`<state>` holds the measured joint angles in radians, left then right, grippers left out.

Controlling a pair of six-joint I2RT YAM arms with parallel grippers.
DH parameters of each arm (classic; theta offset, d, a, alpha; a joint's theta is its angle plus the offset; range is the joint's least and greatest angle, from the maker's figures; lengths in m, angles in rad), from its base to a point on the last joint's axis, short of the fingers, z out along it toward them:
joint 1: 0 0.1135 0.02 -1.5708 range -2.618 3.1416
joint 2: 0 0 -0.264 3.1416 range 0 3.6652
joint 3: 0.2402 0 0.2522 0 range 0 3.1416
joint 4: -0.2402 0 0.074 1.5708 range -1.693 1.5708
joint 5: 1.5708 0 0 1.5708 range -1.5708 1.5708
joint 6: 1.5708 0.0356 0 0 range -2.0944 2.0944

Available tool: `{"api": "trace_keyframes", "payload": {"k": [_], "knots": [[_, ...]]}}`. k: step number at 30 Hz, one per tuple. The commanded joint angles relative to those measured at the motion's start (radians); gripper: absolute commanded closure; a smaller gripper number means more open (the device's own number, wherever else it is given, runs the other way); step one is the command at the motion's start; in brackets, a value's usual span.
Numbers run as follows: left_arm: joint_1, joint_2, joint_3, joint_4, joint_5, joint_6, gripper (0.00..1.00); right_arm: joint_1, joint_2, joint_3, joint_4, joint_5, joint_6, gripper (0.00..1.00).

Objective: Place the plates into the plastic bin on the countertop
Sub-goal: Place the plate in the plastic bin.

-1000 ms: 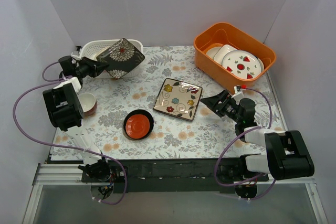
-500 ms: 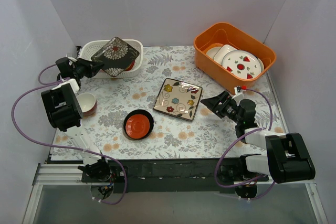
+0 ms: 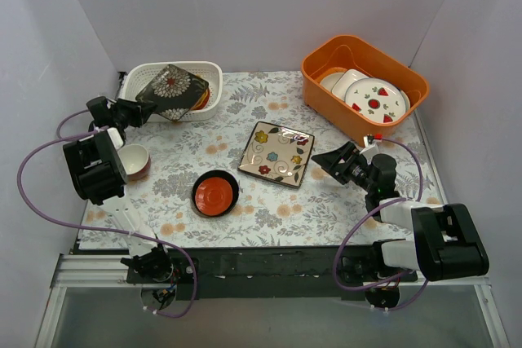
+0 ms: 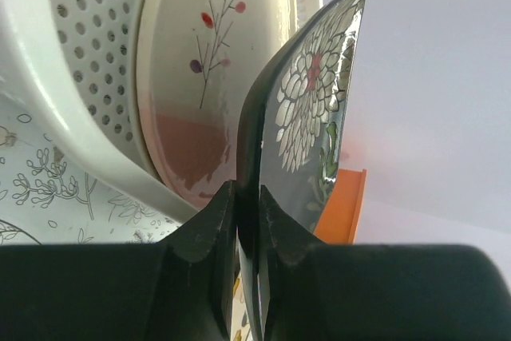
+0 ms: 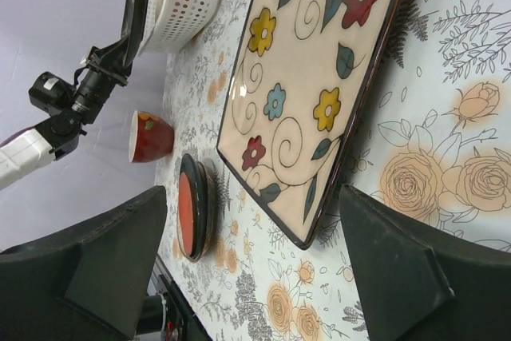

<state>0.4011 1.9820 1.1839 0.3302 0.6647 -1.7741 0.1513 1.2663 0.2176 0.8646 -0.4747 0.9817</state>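
My left gripper (image 3: pixel 139 106) is shut on the edge of the dark floral square plate (image 3: pixel 172 90), which tilts over the white perforated plastic bin (image 3: pixel 140 76) at the back left. In the left wrist view the jaws pinch the dark plate (image 4: pixel 307 109) by its edge (image 4: pixel 249 213), beside a cream plate (image 4: pixel 196 69) lying in the bin (image 4: pixel 64 61). The cream flowered square plate (image 3: pixel 277 152) lies mid-table, also in the right wrist view (image 5: pixel 311 77). A small red and dark dish (image 3: pixel 215 193) sits nearer. My right gripper (image 3: pixel 324 158) is open, just right of the cream plate.
An orange tub (image 3: pixel 363 83) with white strawberry plates stands at the back right. A small red and white cup (image 3: pixel 134 160) sits by the left arm. The countertop (image 3: pixel 245 218) is fern-printed. The enclosure walls are white.
My left gripper has carried the dark floral plate left and down, from above the bin's front edge to over the bin's inside. The right arm has barely moved.
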Motion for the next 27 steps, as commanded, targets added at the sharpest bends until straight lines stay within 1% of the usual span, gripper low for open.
{"api": "trace_keyframes", "payload": {"k": [1,10,14,18,27], "knots": [[0.005,-0.069,0.011,0.133,0.012,-0.068,1.0,-0.001,0.008,0.017,0.06,-0.01,0.014,0.06],[0.002,-0.1,-0.018,0.153,-0.089,-0.091,1.0,-0.001,-0.015,0.019,0.04,0.002,0.009,0.05],[-0.01,-0.115,-0.033,0.145,-0.184,-0.09,1.0,-0.001,-0.016,0.02,0.039,0.007,0.008,0.05],[-0.028,-0.091,0.005,0.124,-0.204,-0.064,1.0,-0.001,-0.001,0.029,0.037,0.005,0.002,0.05],[-0.031,-0.057,0.06,0.125,-0.211,-0.073,1.0,-0.001,0.05,0.045,0.053,-0.005,-0.006,0.06]]}}
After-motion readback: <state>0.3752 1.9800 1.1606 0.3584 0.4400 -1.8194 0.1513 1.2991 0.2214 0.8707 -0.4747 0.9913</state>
